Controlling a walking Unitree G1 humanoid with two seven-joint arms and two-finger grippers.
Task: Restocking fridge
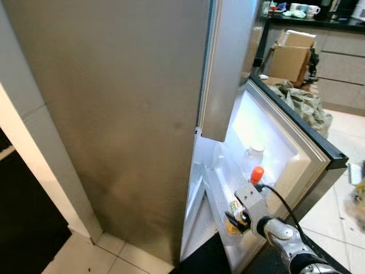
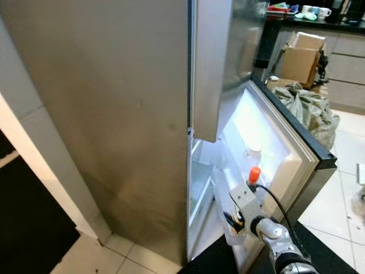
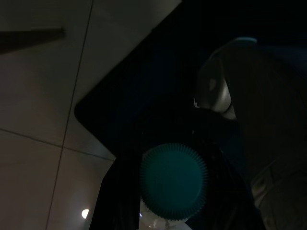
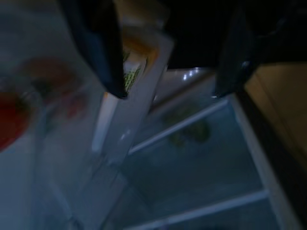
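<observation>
Reaching: we held our right gripper at the fridge door shelf, fingers spread, gripping nothing.
Carton: a carton stood upright just ahead between them.
Bottle: an orange-capped bottle stood beside, nearer the door's outer edge.
Left gripper: clamped on a teal-capped bottle.

Pale floor tiles with thin dark grout lines are covering the near ground, running out to the right toward the far kitchen. A cream wall edge is rising on the left, with a dark opening lying beside it. At the far right a dark counter is carrying white mugs above grey cabinet drawers. An open cardboard box is sitting before them, and a crumpled bag is lying nearer on the floor.
</observation>
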